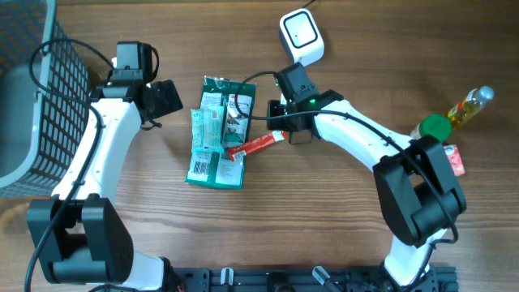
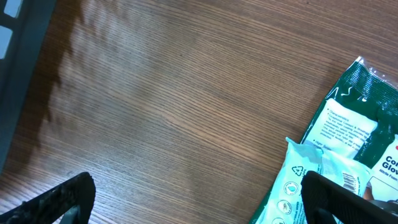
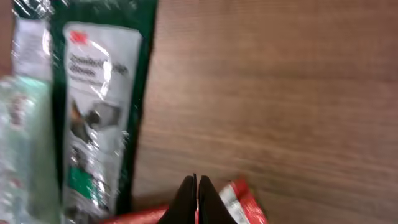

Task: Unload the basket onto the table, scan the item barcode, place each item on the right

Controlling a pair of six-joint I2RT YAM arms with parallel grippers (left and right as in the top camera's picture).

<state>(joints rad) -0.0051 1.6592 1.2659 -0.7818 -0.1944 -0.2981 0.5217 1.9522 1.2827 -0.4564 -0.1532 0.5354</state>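
A thin red sachet (image 1: 255, 146) lies on the wooden table, one end over the packets, the other at my right gripper (image 1: 282, 134). In the blurred right wrist view that gripper (image 3: 198, 186) is shut above the red sachet (image 3: 239, 199), which shows on both sides of the closed fingers. A white barcode scanner (image 1: 302, 34) stands just behind that arm. My left gripper (image 1: 166, 97) hangs open left of a green glove packet (image 1: 235, 113) and a pale wipes packet (image 1: 207, 130). In the left wrist view the left gripper (image 2: 196, 186) holds nothing, with its right finger (image 2: 320, 193) over the wipes packet (image 2: 298, 180).
A dark wire basket (image 1: 45, 97) fills the far left. At the right edge lie a yellow bottle (image 1: 469, 105), a green cap (image 1: 434, 127) and a small red packet (image 1: 456, 158).
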